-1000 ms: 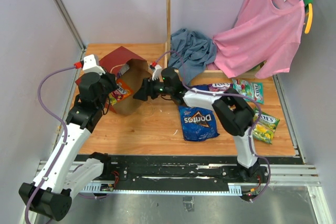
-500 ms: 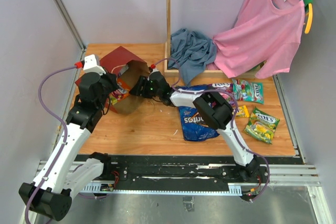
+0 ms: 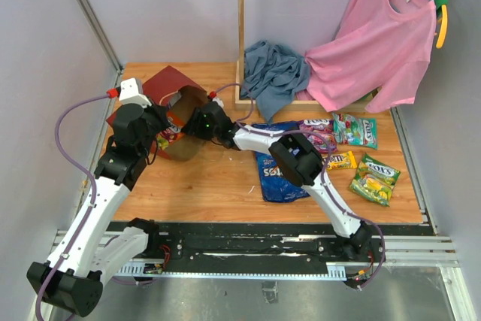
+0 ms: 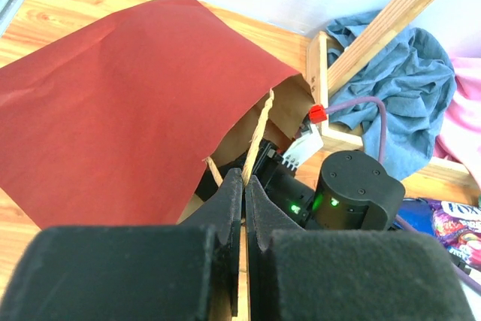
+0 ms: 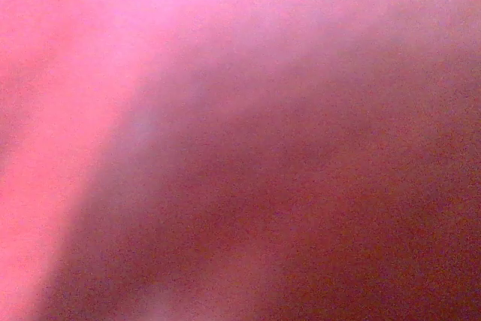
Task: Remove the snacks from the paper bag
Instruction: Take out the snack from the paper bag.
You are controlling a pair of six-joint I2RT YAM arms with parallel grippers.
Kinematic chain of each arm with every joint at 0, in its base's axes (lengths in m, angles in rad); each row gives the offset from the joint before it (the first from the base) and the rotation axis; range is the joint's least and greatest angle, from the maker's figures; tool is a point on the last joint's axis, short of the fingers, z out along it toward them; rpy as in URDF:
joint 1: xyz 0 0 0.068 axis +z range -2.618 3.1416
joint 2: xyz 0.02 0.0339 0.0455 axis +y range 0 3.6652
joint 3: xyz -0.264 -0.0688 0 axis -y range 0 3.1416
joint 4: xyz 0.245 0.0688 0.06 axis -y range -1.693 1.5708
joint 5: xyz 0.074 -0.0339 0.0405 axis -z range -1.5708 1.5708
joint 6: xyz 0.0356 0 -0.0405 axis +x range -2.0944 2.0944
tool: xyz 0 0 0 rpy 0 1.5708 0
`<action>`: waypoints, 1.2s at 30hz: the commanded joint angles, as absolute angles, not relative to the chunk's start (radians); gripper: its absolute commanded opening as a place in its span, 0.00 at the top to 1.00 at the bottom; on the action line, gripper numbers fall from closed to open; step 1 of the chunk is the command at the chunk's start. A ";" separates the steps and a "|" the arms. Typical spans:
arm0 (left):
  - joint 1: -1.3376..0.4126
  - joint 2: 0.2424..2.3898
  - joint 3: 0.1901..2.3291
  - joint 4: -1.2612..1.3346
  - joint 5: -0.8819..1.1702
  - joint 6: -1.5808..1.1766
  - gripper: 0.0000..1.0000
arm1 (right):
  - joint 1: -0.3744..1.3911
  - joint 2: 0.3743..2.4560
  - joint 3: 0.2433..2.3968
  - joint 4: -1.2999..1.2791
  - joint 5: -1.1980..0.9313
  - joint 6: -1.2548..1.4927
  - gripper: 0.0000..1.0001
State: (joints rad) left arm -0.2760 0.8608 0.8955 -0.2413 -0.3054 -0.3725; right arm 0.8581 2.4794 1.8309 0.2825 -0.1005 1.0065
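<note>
Paper bag (image 3: 169, 84) on its side, back-left of the table (image 3: 218, 186), mouth facing right, orange packet (image 3: 174, 119) showing inside. Left gripper (image 4: 244, 182) pinched tight on the cord handle (image 4: 259, 129). Right gripper (image 3: 192, 122) buried in the mouth, fingers hidden, can't tell. Doritos bag (image 3: 274, 183) lies mid-table.

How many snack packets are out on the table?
5: blue Doritos bag centre, purple packet behind it, green packet to its right, small yellow packet, yellow-green packet nearest the right edge. More may hide in the paper bag.
</note>
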 commanded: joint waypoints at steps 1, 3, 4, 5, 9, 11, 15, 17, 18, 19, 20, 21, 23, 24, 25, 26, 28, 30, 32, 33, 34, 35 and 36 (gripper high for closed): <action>-0.265 0.841 0.887 -0.212 -0.316 -0.379 0.99 | 0.906 2.534 1.916 0.157 -0.046 1.011 0.45; -0.265 0.843 0.886 -0.211 -0.313 -0.379 0.99 | 0.916 2.561 1.952 0.149 -0.041 1.016 0.44; -0.265 0.845 0.886 -0.210 -0.312 -0.379 0.99 | 0.920 2.573 1.971 0.146 -0.039 1.020 0.44; -0.265 0.845 0.885 -0.210 -0.311 -0.380 0.99 | 0.924 2.587 1.989 0.145 -0.035 1.025 0.44; -0.265 0.846 0.885 -0.210 -0.314 -0.378 1.00 | 0.938 2.617 2.035 0.146 -0.016 1.027 0.50; -0.265 0.845 0.885 -0.210 -0.315 -0.377 0.99 | 0.942 2.610 2.011 0.178 -0.005 1.016 0.63; -0.265 0.845 0.885 -0.212 -0.322 -0.376 0.99 | 0.945 2.575 1.949 0.233 0.000 0.987 0.98; -0.265 0.847 0.886 -0.212 -0.326 -0.374 0.99 | 0.946 2.539 1.906 0.266 -0.003 0.971 0.99; -0.265 0.847 0.887 -0.212 -0.328 -0.374 0.99 | 0.948 2.520 1.882 0.283 -0.004 0.962 0.99; -0.265 0.847 0.887 -0.213 -0.332 -0.374 0.99 | 0.951 2.497 1.859 0.299 -0.003 0.949 0.99; -0.265 0.847 0.887 -0.213 -0.335 -0.374 0.99 | 0.956 2.467 1.828 0.311 0.001 0.929 0.99; -0.265 0.847 0.886 -0.213 -0.338 -0.373 0.99 | 0.964 2.433 1.794 0.329 0.011 0.905 0.99; -0.265 0.847 0.885 -0.214 -0.338 -0.374 0.99 | 0.977 2.359 1.725 0.355 0.023 0.860 0.99; -0.265 0.847 0.885 -0.213 -0.339 -0.373 0.99 | 0.982 2.322 1.688 0.376 0.028 0.844 0.99; -0.265 0.849 0.885 -0.213 -0.340 -0.374 0.99 | 0.985 2.278 1.643 0.397 0.035 0.830 0.99; -0.265 0.847 0.886 -0.215 -0.342 -0.374 1.00 | 0.986 2.239 1.602 0.414 0.042 0.818 0.99; -0.265 0.848 0.886 -0.215 -0.343 -0.373 0.99 | 0.985 2.163 1.512 0.442 0.053 0.797 0.99; -0.265 0.849 0.886 -0.215 -0.344 -0.373 0.99 | 0.979 2.093 1.435 0.470 0.056 0.766 0.99; -0.265 0.850 0.885 -0.215 -0.342 -0.372 0.99 | 0.968 2.035 1.366 0.501 0.042 0.733 0.99; -0.265 0.848 0.886 -0.215 -0.343 -0.372 1.00 | 0.959 2.010 1.337 0.513 0.018 0.712 0.99; -0.265 0.848 0.887 -0.215 -0.343 -0.372 0.99 | 0.947 1.990 1.310 0.524 -0.014 0.698 0.99; -0.265 0.846 0.887 -0.216 -0.346 -0.371 0.99 | 0.934 1.972 1.291 0.530 -0.055 0.688 0.99; -0.265 0.845 0.886 -0.216 -0.347 -0.373 0.99 | 0.917 1.942 1.273 0.535 -0.101 0.681 0.99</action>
